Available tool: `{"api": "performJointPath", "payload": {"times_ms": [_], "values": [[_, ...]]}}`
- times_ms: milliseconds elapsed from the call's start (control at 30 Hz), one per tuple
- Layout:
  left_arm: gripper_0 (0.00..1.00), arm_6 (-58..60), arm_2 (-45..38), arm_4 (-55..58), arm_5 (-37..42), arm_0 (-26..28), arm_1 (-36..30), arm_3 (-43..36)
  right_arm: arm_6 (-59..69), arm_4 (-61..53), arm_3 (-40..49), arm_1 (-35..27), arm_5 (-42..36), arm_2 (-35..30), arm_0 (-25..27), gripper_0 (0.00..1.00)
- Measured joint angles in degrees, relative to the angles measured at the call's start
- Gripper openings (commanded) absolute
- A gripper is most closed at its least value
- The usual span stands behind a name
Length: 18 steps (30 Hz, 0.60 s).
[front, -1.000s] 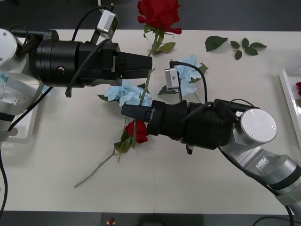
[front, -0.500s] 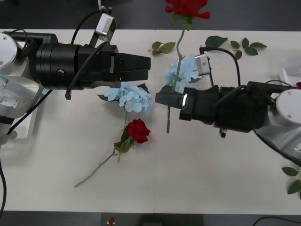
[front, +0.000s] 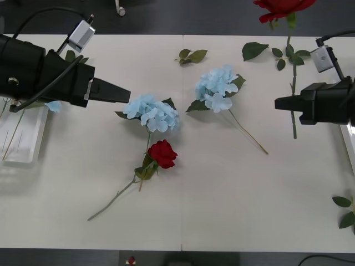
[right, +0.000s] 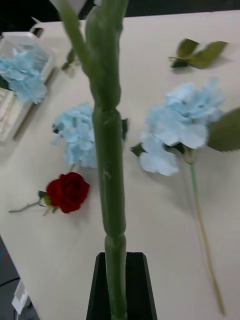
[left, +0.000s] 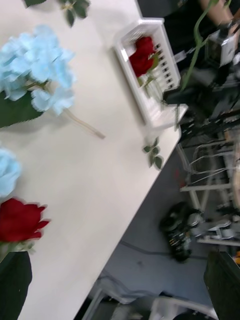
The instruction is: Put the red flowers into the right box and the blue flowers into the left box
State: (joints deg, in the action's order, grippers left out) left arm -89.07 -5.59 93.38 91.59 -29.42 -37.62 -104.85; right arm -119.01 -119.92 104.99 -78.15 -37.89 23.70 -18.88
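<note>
My right gripper [front: 288, 103] is shut on the green stem [right: 111, 190] of a red rose [front: 280, 5], held above the table's right side with the bloom at the far edge. Another red rose [front: 162, 153] lies mid-table, below a blue flower [front: 150, 112]; a second blue flower [front: 218, 87] lies to its right. My left gripper [front: 119, 94] hovers open, left of the nearer blue flower. The left box [front: 22, 136] holds a blue flower [right: 22, 75]. The right box [left: 131, 75] holds red roses [left: 141, 55].
Loose green leaf sprigs lie near the far edge [front: 191, 55] [front: 255, 50] [front: 289, 55], and another leaf sprig [front: 346, 213] lies at the right edge. The front half of the white table [front: 233, 210] is mostly open surface.
My right gripper has carried the rose from the table's middle over to the right side. The left arm has drawn back to the left, uncovering the blue flowers.
</note>
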Motion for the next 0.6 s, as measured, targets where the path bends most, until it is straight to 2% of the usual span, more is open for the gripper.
{"api": "performJointPath", "payload": {"times_ms": [333,600], "values": [[1.0,-0.4,-0.08,-11.97,1.19,10.12,-3.16,-11.91,-0.21,1.07,-16.78,-6.0,-0.02,0.0,3.05,0.0],[1.0,-9.25,9.69,-22.8,-3.2,13.52,-6.05,-12.84,-3.13,11.73,-27.06,-6.89,0.8,0.0,3.24,0.0]]}}
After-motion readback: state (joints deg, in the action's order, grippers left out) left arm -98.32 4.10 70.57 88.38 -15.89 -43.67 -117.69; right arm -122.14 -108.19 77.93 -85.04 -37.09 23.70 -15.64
